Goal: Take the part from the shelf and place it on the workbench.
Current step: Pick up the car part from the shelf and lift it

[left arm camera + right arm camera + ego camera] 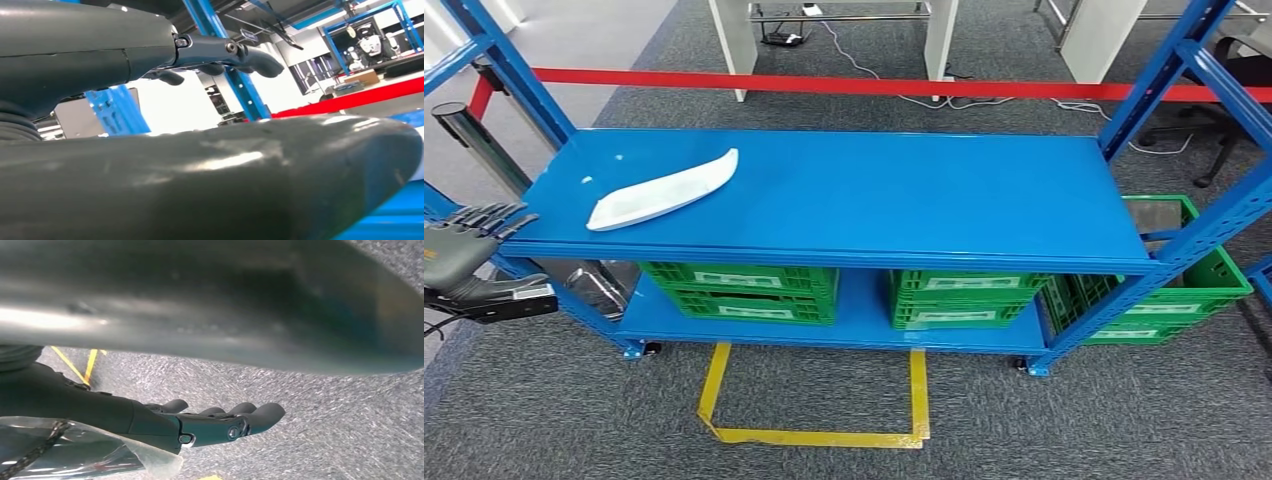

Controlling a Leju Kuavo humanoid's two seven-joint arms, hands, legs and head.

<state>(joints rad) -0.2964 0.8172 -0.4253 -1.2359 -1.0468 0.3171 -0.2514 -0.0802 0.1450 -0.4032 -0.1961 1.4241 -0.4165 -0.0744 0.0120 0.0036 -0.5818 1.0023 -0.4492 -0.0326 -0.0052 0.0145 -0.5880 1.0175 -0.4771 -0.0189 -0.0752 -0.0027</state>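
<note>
blue shelf (874, 200) top, white part (662, 190) near left edge — left hand (469, 262) empty, fingers spread, right hand (200, 422) empty too

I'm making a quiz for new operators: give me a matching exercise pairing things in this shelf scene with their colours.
Things:
1. part
2. shelf
3. crates
4. floor tape

Colours:
a. green
b. yellow
c. white
d. blue

Pairs: 1-c, 2-d, 3-a, 4-b
</note>
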